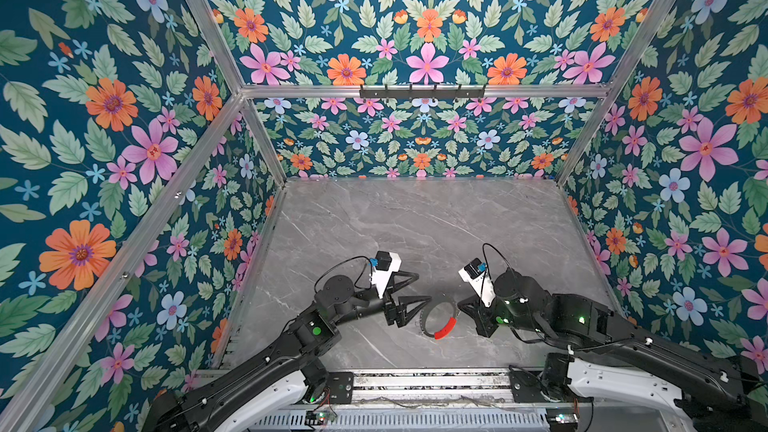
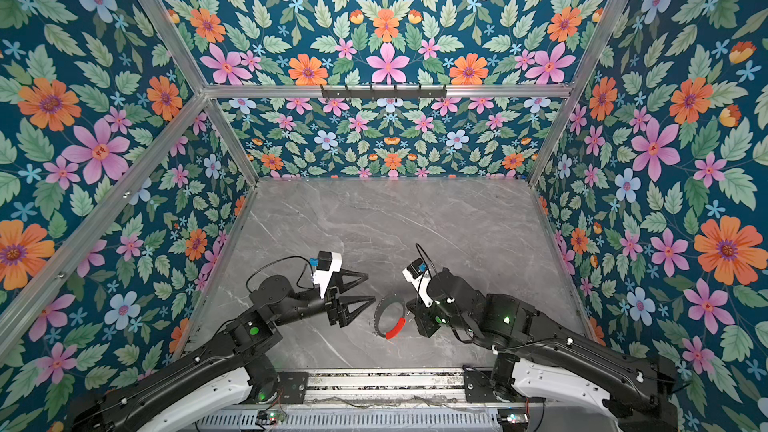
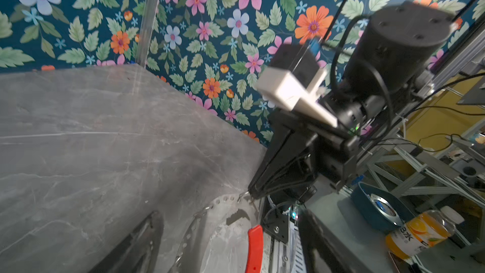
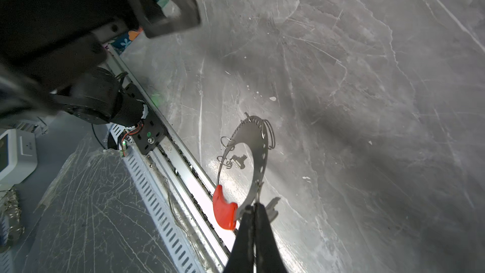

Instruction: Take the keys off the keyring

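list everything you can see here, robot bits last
keyring: one, grey perforated metal band, near the table's front edge, pinched at one end
red sleeve: one, red, on the keyring's arc beside the pinch
keys: at least one, silvery, by the pinched end; full count unclear
wire rings: several, thin silver, threaded on the keyring
table: one, grey marble
hook rail: one, black, back wall
bottle: one, orange, outside the cell
left end effector: black, open, left of the keyring
right end effector: black, shut on the keyring
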`<action>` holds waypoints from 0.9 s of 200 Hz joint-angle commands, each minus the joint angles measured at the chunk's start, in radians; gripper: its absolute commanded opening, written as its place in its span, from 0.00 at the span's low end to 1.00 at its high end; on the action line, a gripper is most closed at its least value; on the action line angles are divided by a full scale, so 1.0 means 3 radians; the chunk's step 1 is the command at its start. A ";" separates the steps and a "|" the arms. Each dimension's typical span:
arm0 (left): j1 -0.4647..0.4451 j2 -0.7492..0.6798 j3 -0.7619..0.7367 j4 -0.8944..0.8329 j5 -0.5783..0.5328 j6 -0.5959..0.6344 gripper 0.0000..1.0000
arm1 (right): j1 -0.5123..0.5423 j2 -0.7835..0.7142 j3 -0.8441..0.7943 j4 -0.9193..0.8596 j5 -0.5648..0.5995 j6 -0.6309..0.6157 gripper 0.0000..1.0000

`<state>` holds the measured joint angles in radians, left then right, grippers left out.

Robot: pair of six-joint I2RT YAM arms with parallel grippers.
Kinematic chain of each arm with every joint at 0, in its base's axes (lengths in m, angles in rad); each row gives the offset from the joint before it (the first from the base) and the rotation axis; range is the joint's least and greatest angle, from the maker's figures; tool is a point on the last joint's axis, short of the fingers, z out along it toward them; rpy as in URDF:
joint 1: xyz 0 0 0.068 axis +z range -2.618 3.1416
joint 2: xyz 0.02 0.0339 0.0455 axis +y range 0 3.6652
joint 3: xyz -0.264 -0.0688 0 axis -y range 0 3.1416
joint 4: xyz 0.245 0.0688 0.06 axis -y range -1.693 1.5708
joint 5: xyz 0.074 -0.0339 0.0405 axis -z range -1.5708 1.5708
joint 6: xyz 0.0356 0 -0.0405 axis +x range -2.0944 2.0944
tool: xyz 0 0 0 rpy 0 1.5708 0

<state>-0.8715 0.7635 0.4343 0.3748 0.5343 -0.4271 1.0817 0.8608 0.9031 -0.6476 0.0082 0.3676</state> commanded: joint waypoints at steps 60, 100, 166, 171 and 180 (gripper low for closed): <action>-0.0001 0.0351 0.0223 -0.0010 0.0253 0.0022 0.85 | -0.0017 0.0052 0.0269 -0.0007 -0.0288 -0.0264 0.00; -0.0003 0.0408 0.0367 -0.0309 0.0291 0.0198 0.87 | -0.0021 0.0023 0.0340 -0.0096 -0.0510 -0.0399 0.00; -0.0002 0.0666 0.0449 -0.0283 0.0635 0.0215 0.88 | -0.0035 -0.0116 0.0336 0.0028 -0.0652 -0.0428 0.00; -0.0001 0.0683 0.0441 -0.0211 0.0730 0.0184 0.86 | -0.0036 -0.0118 0.0335 0.0045 -0.0638 -0.0428 0.00; 0.0001 0.0706 0.0413 -0.0042 0.0925 0.0102 0.82 | -0.0053 -0.0118 0.0332 0.0075 -0.0618 -0.0435 0.00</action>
<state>-0.8715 0.9585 0.5617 0.2771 0.6781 -0.3737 1.0714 0.8280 0.9993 -0.6762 -0.1757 0.2504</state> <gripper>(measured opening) 0.860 0.051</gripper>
